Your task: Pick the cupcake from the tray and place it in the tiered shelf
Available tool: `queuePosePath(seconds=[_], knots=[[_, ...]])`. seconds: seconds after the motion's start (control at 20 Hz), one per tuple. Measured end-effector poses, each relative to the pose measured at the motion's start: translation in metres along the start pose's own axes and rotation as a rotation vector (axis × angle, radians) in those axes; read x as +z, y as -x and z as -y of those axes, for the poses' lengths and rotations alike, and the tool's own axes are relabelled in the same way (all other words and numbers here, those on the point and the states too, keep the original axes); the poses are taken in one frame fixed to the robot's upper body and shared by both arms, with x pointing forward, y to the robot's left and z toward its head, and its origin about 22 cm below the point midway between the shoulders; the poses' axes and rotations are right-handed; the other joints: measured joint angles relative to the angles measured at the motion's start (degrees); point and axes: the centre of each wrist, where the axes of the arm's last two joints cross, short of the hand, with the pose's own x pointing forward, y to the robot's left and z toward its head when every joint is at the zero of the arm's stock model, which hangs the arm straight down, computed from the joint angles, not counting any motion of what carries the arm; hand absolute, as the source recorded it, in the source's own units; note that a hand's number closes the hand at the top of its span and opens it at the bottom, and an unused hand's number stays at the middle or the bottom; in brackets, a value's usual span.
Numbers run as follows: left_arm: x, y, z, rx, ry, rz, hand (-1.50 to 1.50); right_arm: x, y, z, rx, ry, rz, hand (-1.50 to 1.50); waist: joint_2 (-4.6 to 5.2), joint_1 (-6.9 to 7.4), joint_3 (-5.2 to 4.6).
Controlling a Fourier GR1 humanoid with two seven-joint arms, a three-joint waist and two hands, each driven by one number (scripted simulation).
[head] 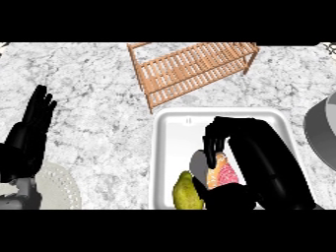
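Note:
The cupcake, orange-tan with a pink-red part, lies in the white tray near its front. My right hand is over it, fingers curled down along its left side and thumb side hidden, so it looks shut on the cupcake. The wooden slatted tiered shelf stands at the back of the counter, above the tray. At the left edge my left hand rests open, fingers pointing up, away from the tray.
A yellow-green fruit lies in the tray's front left, beside the cupcake. A grey pot sits at the right edge. A pale round plate lies at the lower left under my left forearm.

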Motion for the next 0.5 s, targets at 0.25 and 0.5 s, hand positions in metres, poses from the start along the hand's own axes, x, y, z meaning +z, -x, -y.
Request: queuePosePath(seconds=[0.25,0.5], knots=[[0.000,0.003,0.004,0.002,0.009,0.007,0.00,-0.004,-0.019,0.043,0.002,0.131,-0.037,1.50,0.11,0.16,-0.01],[0.000,0.005,0.000,0.002,0.002,0.002,0.00,-0.021,-0.019,0.070,-0.005,0.197,-0.054,1.50,0.21,0.28,0.02]])
